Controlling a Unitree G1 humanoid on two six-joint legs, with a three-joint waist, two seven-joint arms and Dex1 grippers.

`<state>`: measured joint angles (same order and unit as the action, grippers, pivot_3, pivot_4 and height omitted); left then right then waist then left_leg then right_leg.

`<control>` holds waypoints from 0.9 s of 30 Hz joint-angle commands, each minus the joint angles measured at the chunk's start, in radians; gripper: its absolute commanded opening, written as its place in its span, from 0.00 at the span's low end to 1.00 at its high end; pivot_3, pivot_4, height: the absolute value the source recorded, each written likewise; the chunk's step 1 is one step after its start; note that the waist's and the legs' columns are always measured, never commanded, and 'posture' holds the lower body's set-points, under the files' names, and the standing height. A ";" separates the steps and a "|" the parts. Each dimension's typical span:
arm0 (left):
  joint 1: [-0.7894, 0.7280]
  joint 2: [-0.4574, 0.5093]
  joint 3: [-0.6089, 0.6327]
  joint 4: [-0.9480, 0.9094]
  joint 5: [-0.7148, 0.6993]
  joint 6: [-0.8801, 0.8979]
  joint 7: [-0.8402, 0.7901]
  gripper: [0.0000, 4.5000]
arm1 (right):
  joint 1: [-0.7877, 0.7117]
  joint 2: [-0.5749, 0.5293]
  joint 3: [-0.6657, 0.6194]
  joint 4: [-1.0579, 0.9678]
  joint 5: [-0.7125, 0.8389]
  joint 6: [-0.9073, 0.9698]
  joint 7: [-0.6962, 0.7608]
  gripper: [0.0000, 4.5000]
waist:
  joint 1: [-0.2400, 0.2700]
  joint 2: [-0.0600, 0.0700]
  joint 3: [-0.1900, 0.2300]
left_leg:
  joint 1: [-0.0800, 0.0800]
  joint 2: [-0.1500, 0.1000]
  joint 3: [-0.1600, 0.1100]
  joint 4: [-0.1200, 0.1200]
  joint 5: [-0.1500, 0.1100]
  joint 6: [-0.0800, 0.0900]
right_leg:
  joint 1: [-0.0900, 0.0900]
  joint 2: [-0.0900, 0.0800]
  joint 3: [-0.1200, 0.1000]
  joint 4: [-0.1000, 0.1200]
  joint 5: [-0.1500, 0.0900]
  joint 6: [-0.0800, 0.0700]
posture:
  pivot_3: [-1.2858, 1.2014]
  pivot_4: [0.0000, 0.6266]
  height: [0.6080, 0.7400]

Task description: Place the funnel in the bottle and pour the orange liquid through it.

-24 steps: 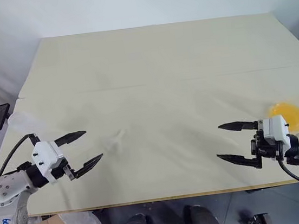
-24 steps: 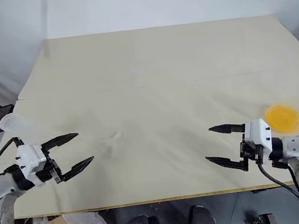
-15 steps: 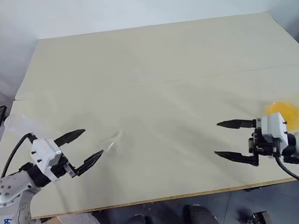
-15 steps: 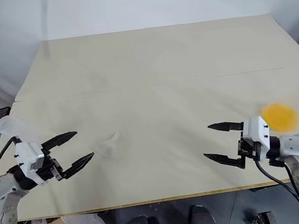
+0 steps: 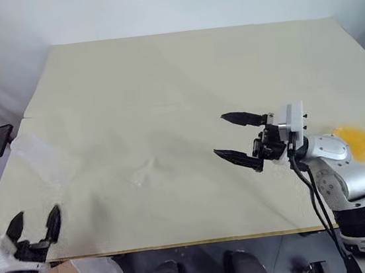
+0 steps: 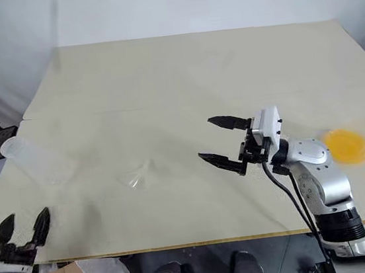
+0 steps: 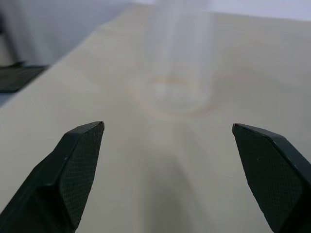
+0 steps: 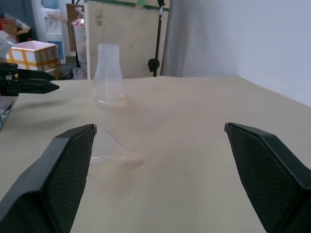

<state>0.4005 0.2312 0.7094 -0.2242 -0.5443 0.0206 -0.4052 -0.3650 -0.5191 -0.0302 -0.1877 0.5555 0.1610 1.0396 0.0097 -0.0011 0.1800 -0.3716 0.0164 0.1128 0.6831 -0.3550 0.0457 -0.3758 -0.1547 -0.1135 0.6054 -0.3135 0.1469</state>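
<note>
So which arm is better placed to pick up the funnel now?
Probably the right. The right gripper is open over the table middle, pointing at the funnel lying there. The left gripper, also open, sits at the near edge facing the bottle.

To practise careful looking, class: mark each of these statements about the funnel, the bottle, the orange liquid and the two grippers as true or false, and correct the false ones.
1. The funnel already sits in the bottle's neck. False: it lies on its side on the table, apart from the bottle.
2. The right gripper is open and holds nothing. True.
3. The orange liquid is on the robot's right side of the table. True.
4. The left gripper is shut on the bottle. False: it is open, near the table's front edge, short of the bottle.
5. The bottle stands upright. True.
</note>
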 commanded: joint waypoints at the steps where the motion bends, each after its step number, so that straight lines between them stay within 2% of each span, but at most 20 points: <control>1: -0.008 0.000 0.033 -0.022 -0.005 -0.029 0.050 1.00 | 0.010 -0.019 0.004 -0.014 -0.007 0.000 0.022 0.99 | 0.003 -0.001 0.000 | 0.000 0.000 0.000 0.000 0.000 0.000 | 0.000 0.000 0.000 0.000 0.000 0.000 | 0.52 0.24 1.00; 4: -0.057 0.039 0.024 -0.036 -0.023 0.001 0.072 1.00 | 0.033 -0.038 -0.007 -0.017 -0.001 0.005 0.032 0.99 | 0.005 -0.001 0.000 | 0.000 -0.001 0.000 0.000 0.000 0.000 | 0.000 -0.008 -0.001 0.000 0.000 0.000 | 0.52 0.24 1.00; 10: -0.228 0.168 0.022 -0.014 -0.046 0.109 0.132 1.00 | 0.074 -0.062 -0.026 -0.021 0.005 0.009 0.030 0.99 | 0.000 -0.001 -0.001 | 0.000 -0.001 0.000 0.000 0.000 0.000 | 0.000 -0.008 -0.006 0.002 0.000 0.000 | 0.52 0.24 1.00; 15: -0.349 0.264 -0.008 0.038 -0.060 0.200 0.120 1.00 | 0.091 -0.055 -0.029 -0.043 0.006 0.014 0.012 0.99 | -0.012 -0.001 -0.001 | 0.000 -0.002 0.000 0.000 0.000 0.001 | 0.000 -0.004 -0.009 0.004 0.000 0.000 | 0.52 0.24 1.00; 27: -0.514 0.337 -0.089 0.192 -0.021 0.231 0.067 1.00 | 0.111 -0.036 -0.024 -0.067 0.001 0.007 -0.013 0.99 | -0.012 -0.002 0.000 | 0.000 -0.001 0.001 0.000 0.000 0.000 | 0.000 -0.001 -0.011 0.004 0.000 0.000 | 0.52 0.24 1.00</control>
<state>-0.0847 0.5438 0.6291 -0.0482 -0.5822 0.2682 -0.3246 -0.2619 -0.5611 -0.0432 -0.2148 0.5486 0.1775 1.0319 -0.0028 -0.0029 0.1796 -0.3712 0.0152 0.1134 0.6832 -0.3548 0.0460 -0.3758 -0.1557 -0.1237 0.6098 -0.3135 0.1469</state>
